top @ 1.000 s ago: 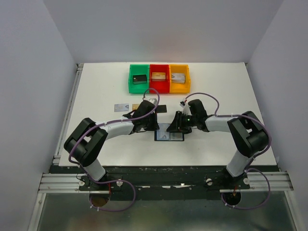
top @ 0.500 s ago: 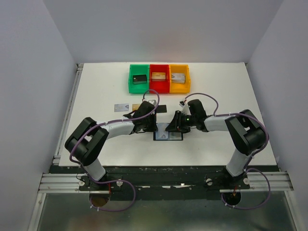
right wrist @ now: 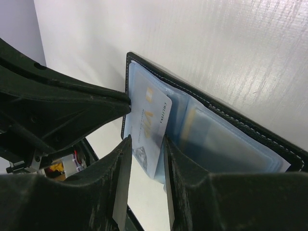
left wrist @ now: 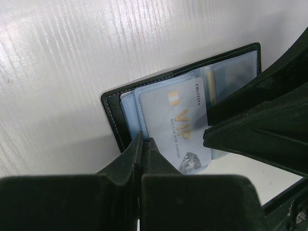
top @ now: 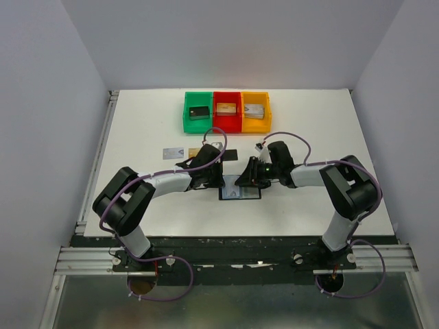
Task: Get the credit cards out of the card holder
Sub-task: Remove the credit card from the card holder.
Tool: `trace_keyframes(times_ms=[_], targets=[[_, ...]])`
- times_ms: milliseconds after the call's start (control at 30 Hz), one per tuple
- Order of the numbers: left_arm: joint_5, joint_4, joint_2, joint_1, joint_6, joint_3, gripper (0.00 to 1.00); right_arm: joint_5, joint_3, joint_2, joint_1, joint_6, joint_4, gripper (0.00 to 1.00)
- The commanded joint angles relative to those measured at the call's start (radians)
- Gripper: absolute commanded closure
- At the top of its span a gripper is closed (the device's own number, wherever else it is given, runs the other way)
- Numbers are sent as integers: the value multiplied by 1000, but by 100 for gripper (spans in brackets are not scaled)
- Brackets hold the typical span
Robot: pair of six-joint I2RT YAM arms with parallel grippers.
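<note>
The card holder [top: 241, 192] lies open on the table between both arms, its black edge [left wrist: 111, 113] and blue-grey clear pockets [right wrist: 226, 144] showing. A pale silver-grey credit card [left wrist: 178, 120] marked VIP sticks partway out of a pocket. My left gripper [left wrist: 143, 139] is shut, its tips on the holder's edge beside that card. My right gripper [right wrist: 147, 139] stands half open astride the card [right wrist: 147, 118], with bare table showing beside one finger. A tan card [right wrist: 211, 132] shows through another pocket.
Three loose cards lie behind the arms: silver-grey [top: 172, 153], tan [top: 195, 151] and black [top: 230, 153]. Green [top: 186, 118], red [top: 227, 95] and yellow [top: 268, 115] bins stand at the back, each with cards inside.
My right gripper has crept slightly left and away from me over the holder. The left gripper has stayed shut in place.
</note>
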Motion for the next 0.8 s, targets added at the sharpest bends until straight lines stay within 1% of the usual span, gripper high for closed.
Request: trace_keyframes(times_ms=[0, 300, 767], targets=[[-20, -17, 29, 0, -8, -18, 100, -35, -11, 33, 7, 8, 40, 60], [-26, -18, 25, 0, -9, -26, 100, -40, -17, 75, 7, 6, 60, 60], [-15, -11, 37, -3, -12, -29, 100, -119, -48, 124, 7, 75, 242, 61]])
